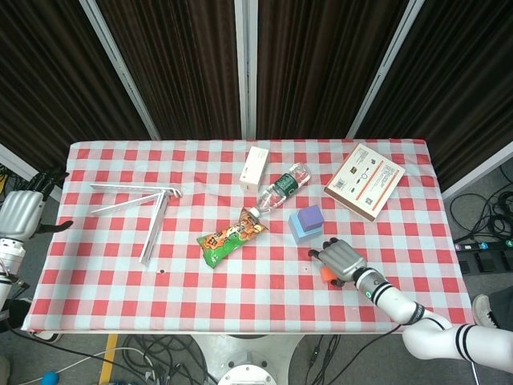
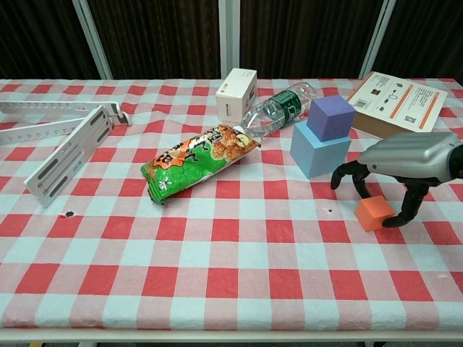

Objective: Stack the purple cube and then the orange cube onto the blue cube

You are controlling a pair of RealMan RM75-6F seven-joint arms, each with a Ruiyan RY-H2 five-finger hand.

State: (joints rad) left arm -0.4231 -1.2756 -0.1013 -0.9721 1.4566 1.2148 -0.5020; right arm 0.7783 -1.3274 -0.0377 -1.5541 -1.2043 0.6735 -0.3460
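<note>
The orange cube (image 2: 374, 213) rests on the tablecloth at the right of the chest view, slightly below and right of the blue cube (image 2: 319, 150), which already carries the purple cube (image 2: 331, 116) on its top face; by this layout the first stacking step is judged complete and the orange cube is the remaining item. The right hand (image 2: 394, 173) is positioned directly over the orange cube, palm down, with one finger descending on the cube's left side and the thumb on its right, so the cube lies between them in a straddling posture suited to a pinch. Contact cannot be confirmed from either view, and the cube sits flat on the cloth, so the hand is judged to be unclosed and holding nothing. In the head view the right hand (image 1: 339, 258) covers part of the orange cube (image 1: 327, 274) in the lower right of the frame. The left hand (image 1: 22, 210) hangs at the far left edge, off the table (image 1: 240, 285), fingers apart and empty, apparently parked clear of the working area.
</note>
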